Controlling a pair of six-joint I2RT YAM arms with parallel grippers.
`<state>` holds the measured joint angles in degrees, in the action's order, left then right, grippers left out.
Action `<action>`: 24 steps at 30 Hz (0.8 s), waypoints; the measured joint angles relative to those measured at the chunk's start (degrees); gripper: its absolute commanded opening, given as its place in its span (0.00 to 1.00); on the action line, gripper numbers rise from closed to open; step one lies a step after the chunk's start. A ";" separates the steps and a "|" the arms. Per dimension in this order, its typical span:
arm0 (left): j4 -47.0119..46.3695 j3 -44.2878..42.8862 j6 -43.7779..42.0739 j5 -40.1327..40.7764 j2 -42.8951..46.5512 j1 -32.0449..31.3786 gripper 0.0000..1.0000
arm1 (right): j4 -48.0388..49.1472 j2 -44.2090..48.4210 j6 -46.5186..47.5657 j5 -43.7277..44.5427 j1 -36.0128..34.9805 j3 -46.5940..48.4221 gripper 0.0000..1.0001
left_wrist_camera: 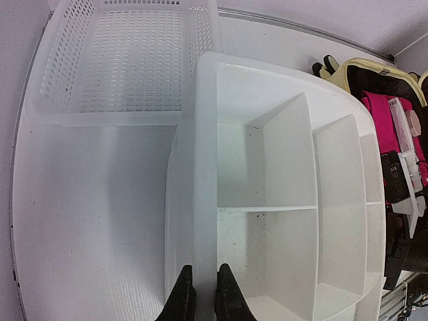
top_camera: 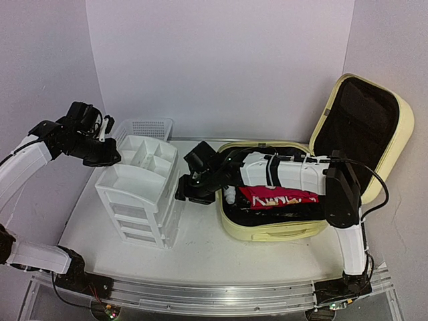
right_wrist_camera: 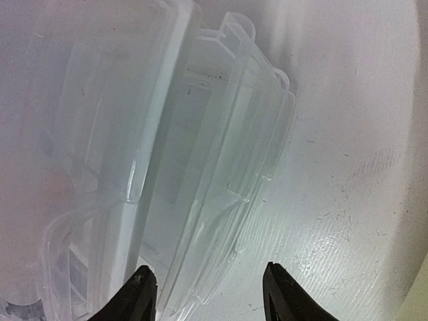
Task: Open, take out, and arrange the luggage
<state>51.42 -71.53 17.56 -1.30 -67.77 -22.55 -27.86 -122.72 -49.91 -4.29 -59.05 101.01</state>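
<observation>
Luggage [top_camera: 274, 231] open beside drawer unit [top_camera: 137, 200]

We can read no word, number or brand anywhere in these views. The only printing we find is white lettering across a red packet [top_camera: 277, 198], right of centre in the overhead view, lying inside the open luggage [top_camera: 267, 231]. The strokes run in one row along the packet's length and look like bold capitals. They are too small and blurred for us to make out a single letter. In the left wrist view the packet shows at the upper right edge, and there too we can read nothing on it.
</observation>
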 measured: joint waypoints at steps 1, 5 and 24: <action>0.00 0.00 0.00 0.00 0.00 0.00 0.00 | -0.98 0.00 0.44 1.22 -0.44 0.39 0.54; 0.00 0.00 -0.02 0.04 0.00 -0.04 0.00 | -5.42 -0.02 2.82 7.34 -2.23 2.38 0.54; -0.04 0.00 -0.07 0.11 0.00 -0.17 0.00 | -20.26 3.23 11.85 25.77 -4.96 2.19 0.54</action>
<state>51.37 -71.53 17.50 -1.19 -67.77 -22.72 -48.12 -119.48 -38.06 21.47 -64.01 103.20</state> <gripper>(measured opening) 0.091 0.544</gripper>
